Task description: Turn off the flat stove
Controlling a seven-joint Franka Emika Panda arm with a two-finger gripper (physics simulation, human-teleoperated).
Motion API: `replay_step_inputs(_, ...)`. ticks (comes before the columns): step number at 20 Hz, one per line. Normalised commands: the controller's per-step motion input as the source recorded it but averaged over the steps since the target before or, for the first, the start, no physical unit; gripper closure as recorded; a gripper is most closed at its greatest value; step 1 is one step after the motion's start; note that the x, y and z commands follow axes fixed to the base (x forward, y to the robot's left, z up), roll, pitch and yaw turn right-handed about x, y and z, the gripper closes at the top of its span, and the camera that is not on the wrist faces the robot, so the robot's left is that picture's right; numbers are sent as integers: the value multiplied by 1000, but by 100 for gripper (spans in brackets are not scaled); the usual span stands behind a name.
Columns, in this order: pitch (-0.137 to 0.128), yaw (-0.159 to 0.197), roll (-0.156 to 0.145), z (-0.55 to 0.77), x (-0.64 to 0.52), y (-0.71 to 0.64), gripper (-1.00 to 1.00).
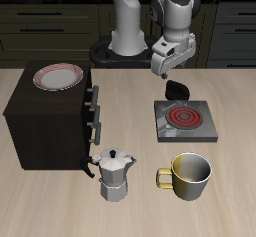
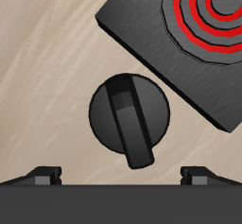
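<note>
The flat stove (image 1: 185, 121) is a low grey square plate with a red spiral coil burner (image 1: 183, 113), near the middle of the table. Its small black knob (image 1: 177, 88) sits just behind the plate. My gripper (image 1: 171, 69) hangs above the knob and does not touch it. In the wrist view the knob (image 2: 129, 116) lies beside the stove's plate (image 2: 156, 34), with the red burner (image 2: 222, 10) at the frame's edge. The gripper (image 2: 123, 176) is open and empty, and its fingertips (image 2: 43, 175) stand wide apart with the knob between their lines.
A big dark-brown box (image 1: 45, 121) with side knobs stands beside the stove and carries a plate (image 1: 57, 77) on top. A metal moka pot (image 1: 115, 173) and a yellow mug (image 1: 190, 176) stand near the table's front edge.
</note>
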Motion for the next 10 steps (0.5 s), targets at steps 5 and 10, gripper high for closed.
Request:
replay_step_inputs(5, 4, 55, -8, -139, -32, -45, -100)
replay_step_inputs(10, -10, 52, -23, -126, 38, -24, -100)
